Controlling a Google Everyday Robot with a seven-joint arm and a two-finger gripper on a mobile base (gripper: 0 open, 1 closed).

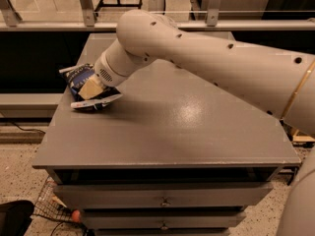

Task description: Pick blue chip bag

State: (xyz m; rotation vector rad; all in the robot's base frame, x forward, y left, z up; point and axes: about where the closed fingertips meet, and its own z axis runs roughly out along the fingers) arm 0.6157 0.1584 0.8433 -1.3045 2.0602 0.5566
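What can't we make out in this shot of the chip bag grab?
- Camera view: the gripper is on the blue chip bag at the left edge of the cabinet top. The wrist hides how it meets the bag.
- Camera view: the bag's right part is covered by the gripper.
- Camera view: the arm is cut off by the right edge, so its base is unseen.
- Camera view: the dark object on the floor is cut off by the bottom-left corner and can't be identified.

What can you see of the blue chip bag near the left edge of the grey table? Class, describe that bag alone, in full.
The blue chip bag is dark navy, crinkly and shiny like foil, with white crimped ends at its upper left and lower right. It sits tilted near the left edge of the grey table, its lower end down at the surface. The gripper is on its middle and hides much of the front, so the printing cannot be read. Nothing else touches it.
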